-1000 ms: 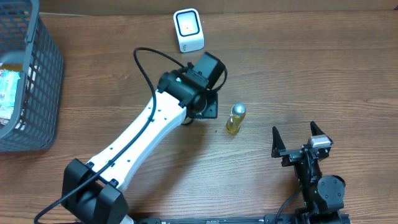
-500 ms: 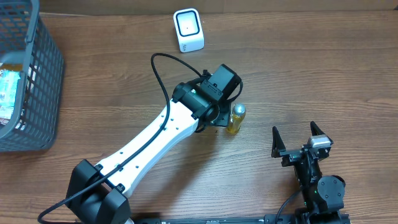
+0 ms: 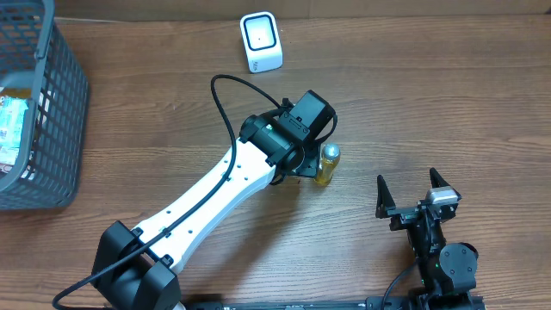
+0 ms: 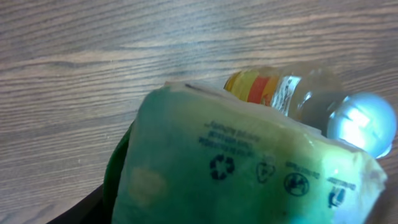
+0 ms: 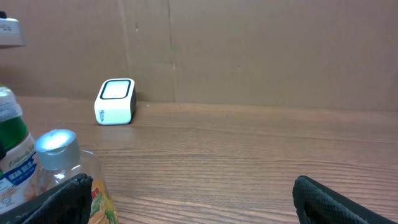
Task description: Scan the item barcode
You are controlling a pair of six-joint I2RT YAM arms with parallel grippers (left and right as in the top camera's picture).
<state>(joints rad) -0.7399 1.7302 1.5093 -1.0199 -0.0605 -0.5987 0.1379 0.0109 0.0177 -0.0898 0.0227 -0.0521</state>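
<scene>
— At mid-table, under the left wrist, can you see the fingers of the left gripper (image 3: 303,155)?
— Not from overhead; the black camera housing covers them. The wrist view hides them too: a green packet (image 4: 236,168) fills most of it, blurred, its lower edge cut off. Only the recycling marks can be read.
— So is it grasped?
— Yes. The right wrist view catches it at the left edge, up off the wood, so the fingers are clamped on it.
— And the arm?
— The left arm (image 3: 215,185) reaches diagonally from its near-left base, with the wrist just beside the upright bottle (image 3: 326,164). I cannot tell whether packet and bottle touch.
— The scanner?
— The white scanner (image 3: 260,41) stands at the far edge, well apart from the packet.
— The other side?
— The right gripper (image 3: 406,179) sits near its base, fingers spread wide, holding nothing.
</scene>
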